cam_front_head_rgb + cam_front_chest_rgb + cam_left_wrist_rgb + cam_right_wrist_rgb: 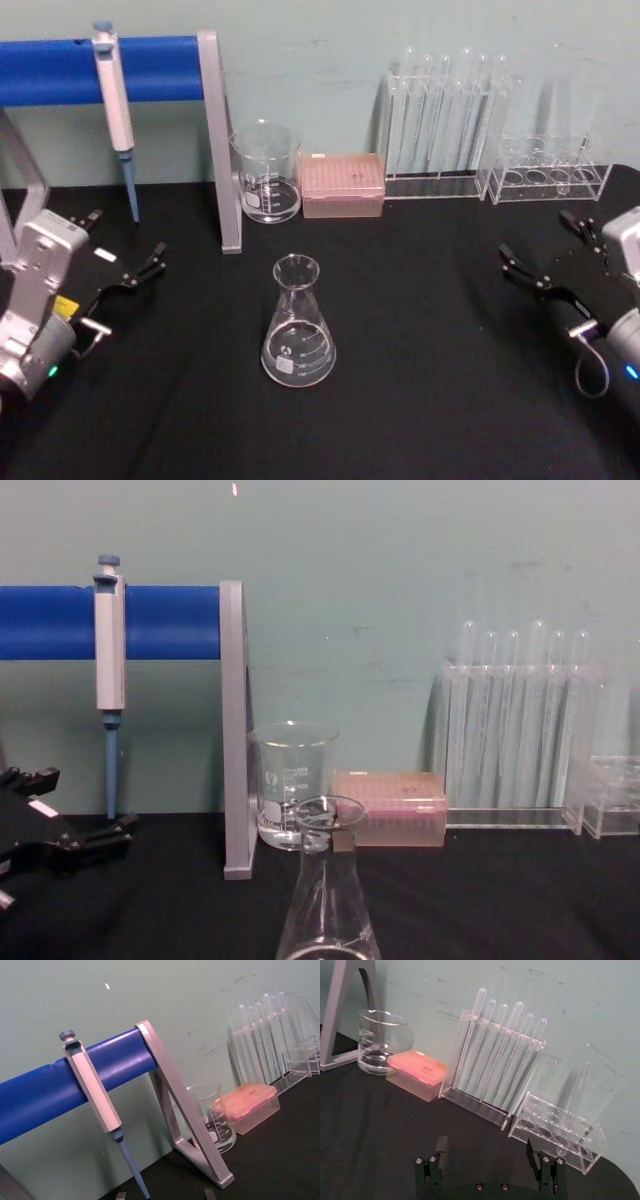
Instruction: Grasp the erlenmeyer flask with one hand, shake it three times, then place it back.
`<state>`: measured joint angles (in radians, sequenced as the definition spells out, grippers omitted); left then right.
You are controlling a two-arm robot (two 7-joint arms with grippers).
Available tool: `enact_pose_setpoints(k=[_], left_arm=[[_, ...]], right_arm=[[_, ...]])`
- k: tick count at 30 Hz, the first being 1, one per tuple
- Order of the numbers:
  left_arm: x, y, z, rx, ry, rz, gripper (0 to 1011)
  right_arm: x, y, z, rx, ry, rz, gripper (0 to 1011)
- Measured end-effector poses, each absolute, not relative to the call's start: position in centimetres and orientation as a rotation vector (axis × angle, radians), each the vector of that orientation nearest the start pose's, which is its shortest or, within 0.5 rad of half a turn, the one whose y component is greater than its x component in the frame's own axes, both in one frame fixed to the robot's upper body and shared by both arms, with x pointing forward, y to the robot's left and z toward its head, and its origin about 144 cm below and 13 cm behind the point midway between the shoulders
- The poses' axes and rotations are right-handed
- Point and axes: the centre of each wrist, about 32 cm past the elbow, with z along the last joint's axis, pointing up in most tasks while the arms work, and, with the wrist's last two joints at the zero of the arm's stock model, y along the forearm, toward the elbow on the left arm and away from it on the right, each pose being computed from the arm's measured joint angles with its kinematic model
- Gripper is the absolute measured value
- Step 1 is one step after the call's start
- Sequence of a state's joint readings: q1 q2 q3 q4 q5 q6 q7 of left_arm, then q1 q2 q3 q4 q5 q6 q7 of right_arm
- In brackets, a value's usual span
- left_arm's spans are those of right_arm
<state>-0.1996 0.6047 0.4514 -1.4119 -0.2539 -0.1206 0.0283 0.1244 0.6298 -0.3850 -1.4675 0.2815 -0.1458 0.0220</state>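
The erlenmeyer flask [297, 330], a clear glass cone with a wide base, a narrow flared neck and white markings on its wall, stands upright on the black cloth-covered desk [430, 400]. It stands roughly midway between the two tools and is touched by neither. In the chest view a small brownish tag shows at its neck.

The left tool [125, 238], black on a silver wrist, hovers low over the desk at the left edge, well to the left of the flask. Its fingers are spread wide apart and hold nothing.

Beyond this tool, toward the wall, a white-and-grey pipette with a blue tip [115, 110] hangs from a thick blue horizontal bar [60, 70]. The bar rests on a grey metal stand [218, 140], whose upright leg meets the desk ahead and to the right of the left tool.

Just right of that leg sits a straight-sided glass beaker with white graduation marks [267, 175], with a shallow layer of clear liquid in it. It is behind the flask and farther from both tools. Touching or nearly touching the beaker's right side is a pale pink translucent box [342, 185].

Farther right along the wall, a clear plastic rack of tall test tubes [445, 130] stands upright. Next comes a lower clear rack with round holes [548, 175], straight ahead of the right tool.

The right tool [535, 238], also black, hovers over the desk at the right edge, well to the right of the flask. The right wrist view shows its two fingers parallel and far apart, with nothing between them.
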Motion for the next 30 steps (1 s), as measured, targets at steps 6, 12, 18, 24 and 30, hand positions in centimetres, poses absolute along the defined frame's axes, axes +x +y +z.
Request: enact_pose_setpoints(k=[6, 12, 18, 24, 30], left_arm=[[48.9, 31.0, 114.0, 0.304, -0.285, 1.248, 1001], [48.9, 31.0, 114.0, 0.304, -0.285, 1.248, 1001], [48.9, 31.0, 114.0, 0.304, -0.285, 1.248, 1001], [48.9, 31.0, 114.0, 0.304, -0.285, 1.248, 1001], [48.9, 31.0, 114.0, 0.304, -0.285, 1.248, 1001]], right_arm=[[45.9, -33.3, 114.3, -0.259, -0.241, -1.189, 1000], [44.0, -34.0, 114.5, -0.245, -0.193, -1.130, 1000], [42.6, -34.0, 114.6, -0.218, -0.144, -1.072, 1000], [42.1, -33.5, 114.6, -0.183, -0.107, -1.000, 1000], [42.4, -32.5, 114.6, -0.146, -0.079, -0.912, 1000]])
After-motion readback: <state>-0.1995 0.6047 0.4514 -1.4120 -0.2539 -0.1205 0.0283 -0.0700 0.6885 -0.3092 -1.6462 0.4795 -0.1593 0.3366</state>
